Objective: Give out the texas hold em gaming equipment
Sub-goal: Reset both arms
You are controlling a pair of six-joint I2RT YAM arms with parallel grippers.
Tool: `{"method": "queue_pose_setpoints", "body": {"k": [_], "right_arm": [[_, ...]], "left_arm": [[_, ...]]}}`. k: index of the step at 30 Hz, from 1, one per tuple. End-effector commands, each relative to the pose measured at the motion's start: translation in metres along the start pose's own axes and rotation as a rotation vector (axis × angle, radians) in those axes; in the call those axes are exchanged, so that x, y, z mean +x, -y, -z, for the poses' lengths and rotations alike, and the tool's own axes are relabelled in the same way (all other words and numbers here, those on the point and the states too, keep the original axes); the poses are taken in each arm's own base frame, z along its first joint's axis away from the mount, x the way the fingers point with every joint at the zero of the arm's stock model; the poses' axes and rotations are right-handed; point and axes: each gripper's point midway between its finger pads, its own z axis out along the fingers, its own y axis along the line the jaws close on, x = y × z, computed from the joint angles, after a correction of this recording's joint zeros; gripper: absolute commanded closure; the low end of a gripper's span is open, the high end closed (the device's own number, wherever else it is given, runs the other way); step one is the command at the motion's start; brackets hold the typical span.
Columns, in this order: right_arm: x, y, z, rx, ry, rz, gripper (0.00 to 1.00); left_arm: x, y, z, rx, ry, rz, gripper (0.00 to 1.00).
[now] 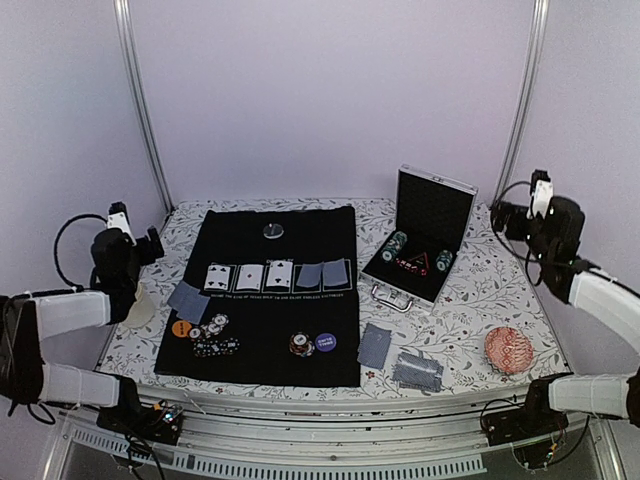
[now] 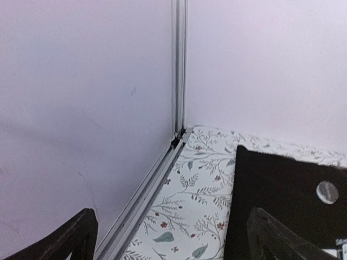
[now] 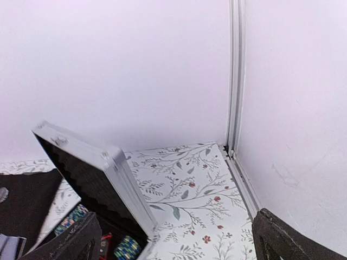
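On the black mat (image 1: 260, 250) lie three face-up cards (image 1: 248, 277) and two face-down cards (image 1: 322, 275) in a row. A silver disc (image 1: 273, 231) sits behind them and also shows in the left wrist view (image 2: 327, 192). An orange disc (image 1: 181, 327), a purple disc (image 1: 325, 342) and chip stacks (image 1: 215, 335) (image 1: 301, 344) lie near the mat's front. Face-down cards lie at the left (image 1: 187, 301) and front right (image 1: 376, 345), beside a deck (image 1: 418, 371). My left gripper (image 1: 152, 245) (image 2: 173, 246) and right gripper (image 1: 505, 220) (image 3: 176, 246) are open, empty and raised at the table's sides.
An open aluminium case (image 1: 420, 240) (image 3: 92, 173) holds more chips (image 1: 398, 246) (image 3: 129, 246) at the back right. A red patterned disc (image 1: 509, 351) lies front right. A cream mug (image 1: 140, 308) stands under the left arm. Walls and corner posts (image 2: 179, 65) (image 3: 236, 76) enclose the table.
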Motion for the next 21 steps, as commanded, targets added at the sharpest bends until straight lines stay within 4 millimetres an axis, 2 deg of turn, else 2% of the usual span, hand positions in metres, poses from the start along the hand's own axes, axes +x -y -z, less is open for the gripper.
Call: {"method": "queue_pose_setpoints", "body": {"k": [1, 3, 4, 7, 9, 12, 17, 21], "right_arm": [[0.003, 0.019, 0.021, 0.064, 0.248, 0.038, 0.01], [0.026, 0.022, 0.021, 0.070, 0.238, 0.073, 0.01], [0.037, 0.024, 0.019, 0.073, 0.226, 0.081, 0.01], [0.067, 0.031, 0.013, 0.105, 0.173, 0.083, 0.01], [0.083, 0.034, 0.016, 0.110, 0.168, 0.069, 0.01], [0.094, 0.030, 0.026, 0.072, 0.213, 0.077, 0.01], [0.112, 0.015, 0.022, -0.020, 0.226, 0.122, 0.01], [0.122, 0.012, 0.010, -0.031, 0.179, 0.138, 0.01]], "left_arm": [[-0.003, -0.004, -0.001, -0.014, 0.132, -0.031, 0.02], [0.005, -0.002, -0.002, -0.007, 0.135, -0.056, 0.02], [0.006, 0.005, -0.003, 0.036, 0.117, -0.067, 0.02], [0.003, 0.012, -0.002, 0.090, 0.147, -0.083, 0.02], [0.003, 0.017, 0.002, 0.126, 0.153, -0.095, 0.02], [0.003, 0.021, 0.007, 0.162, 0.169, -0.112, 0.02], [0.010, 0.011, 0.006, 0.113, 0.126, -0.119, 0.02], [0.020, 0.020, 0.012, 0.182, 0.107, -0.093, 0.02]]}}
